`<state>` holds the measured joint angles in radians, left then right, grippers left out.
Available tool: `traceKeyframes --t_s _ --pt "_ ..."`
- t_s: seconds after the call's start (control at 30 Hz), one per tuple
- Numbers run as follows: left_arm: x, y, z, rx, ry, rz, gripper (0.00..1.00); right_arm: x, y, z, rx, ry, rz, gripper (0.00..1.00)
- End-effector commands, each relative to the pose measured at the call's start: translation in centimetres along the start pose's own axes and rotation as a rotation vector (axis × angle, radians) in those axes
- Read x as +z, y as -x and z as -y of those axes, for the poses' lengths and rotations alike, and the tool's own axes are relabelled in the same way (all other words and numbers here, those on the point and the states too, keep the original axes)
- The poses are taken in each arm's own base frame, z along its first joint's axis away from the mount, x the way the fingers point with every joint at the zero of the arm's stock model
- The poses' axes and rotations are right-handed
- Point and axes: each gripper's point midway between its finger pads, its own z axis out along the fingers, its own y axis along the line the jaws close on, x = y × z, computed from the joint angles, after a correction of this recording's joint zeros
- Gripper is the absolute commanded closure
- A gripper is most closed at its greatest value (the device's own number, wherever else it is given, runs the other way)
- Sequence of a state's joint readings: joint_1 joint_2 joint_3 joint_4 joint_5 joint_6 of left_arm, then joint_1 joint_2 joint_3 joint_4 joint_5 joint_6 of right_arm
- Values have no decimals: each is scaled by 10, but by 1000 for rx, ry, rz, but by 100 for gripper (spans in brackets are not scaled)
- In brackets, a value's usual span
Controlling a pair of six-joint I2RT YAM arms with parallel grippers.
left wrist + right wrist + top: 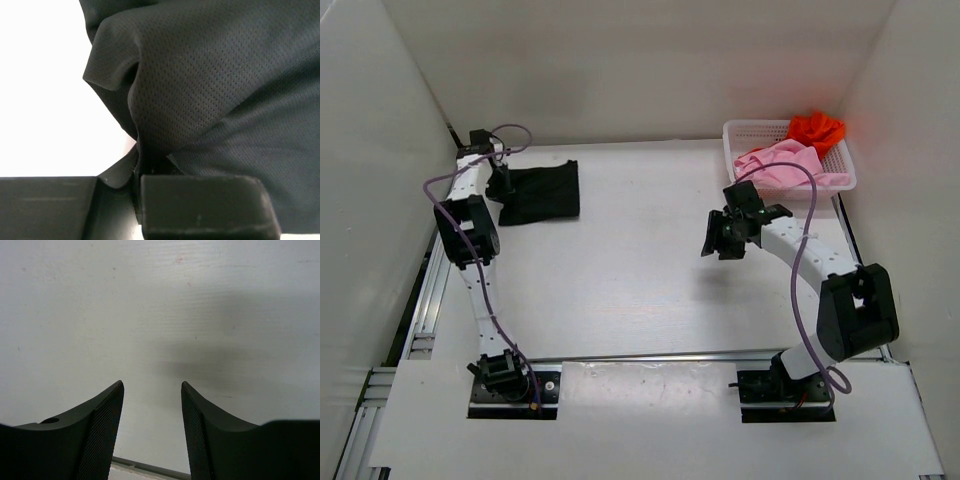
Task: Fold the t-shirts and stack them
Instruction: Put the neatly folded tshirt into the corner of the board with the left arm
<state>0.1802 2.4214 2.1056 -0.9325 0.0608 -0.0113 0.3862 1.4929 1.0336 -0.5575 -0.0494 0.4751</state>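
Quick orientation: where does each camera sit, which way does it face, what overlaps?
Top external: fixed above and behind the robot, looking down on the table; the left gripper and right gripper both show.
Left wrist: on the left arm, close on the black t-shirt; its fingers at the bottom pinch the cloth.
Right wrist: on the right arm, facing down at the table surface; its open fingers at the bottom.
Shared: the black t-shirt, in top external and left wrist.

The white table (640,270) bears a black t-shirt (542,192) far left and a mesh basket (756,128) far right.
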Motion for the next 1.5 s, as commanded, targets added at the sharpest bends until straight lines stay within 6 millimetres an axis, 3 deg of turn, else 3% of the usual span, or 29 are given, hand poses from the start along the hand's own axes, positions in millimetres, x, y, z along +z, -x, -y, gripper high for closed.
traceKeyframes --t_s 0.0,0.23,0.33,0.5,0.67,0.83,0.9,0.97,1.03,1.07,1.17,1.2,1.27,1.3,1.33,1.37,1.4,1.43,1.47 --pt "11 49 -52 -26 186 152 90 -6 13 0 -35 -29 -8 46" --pt "25 110 -105 -92 343 362 90 -9 18 7 -49 -100 -47 46" --pt "24 131 -118 -114 381 455 90 -9 17 9 -47 -120 -70 46" --pt "23 147 -137 -144 412 534 90 -5 15 10 -36 -130 -88 46" --pt "23 153 -141 -152 430 570 90 -3 19 7 -35 -125 -99 46" --pt "12 167 -148 -172 470 633 76 1 20 5 -33 -119 -109 46" --pt "6 171 -150 -179 482 654 57 1 20 5 -33 -119 -109 46" --pt "-13 179 -153 -191 504 690 33 2 15 4 -41 -120 -119 46" --pt "-32 187 -155 -205 525 725 27 -1 16 2 -41 -107 -113 46" --pt "-54 194 -155 -214 534 758 23 -3 17 1 -42 -103 -105 46" --pt "-86 195 -159 -235 573 781 19 -10 20 -2 -44 -93 -83 46" --pt "-111 194 -156 -238 572 798 19 -19 31 -9 -48 -74 -45 46" --pt "-137 190 -149 -238 577 810 12 -31 47 -16 -53 -57 11 44" --pt "-183 196 -130 -230 548 875 9 -41 60 -16 -57 -55 56 44" --pt "-175 179 -119 -205 527 828 7 -53 80 -24 -54 -34 111 44" --pt "-183 174 -100 -170 465 829 0 -61 97 -16 -42 -61 163 44" --pt "-231 172 -70 -141 405 896 0 -70 112 -13 -28 -68 205 41" --pt "-216 149 -56 -108 372 838 0 -85 137 -15 -13 -63 270 40" --pt "-226 142 -41 -83 327 847 0 -91 151 -10 5 -73 302 40"
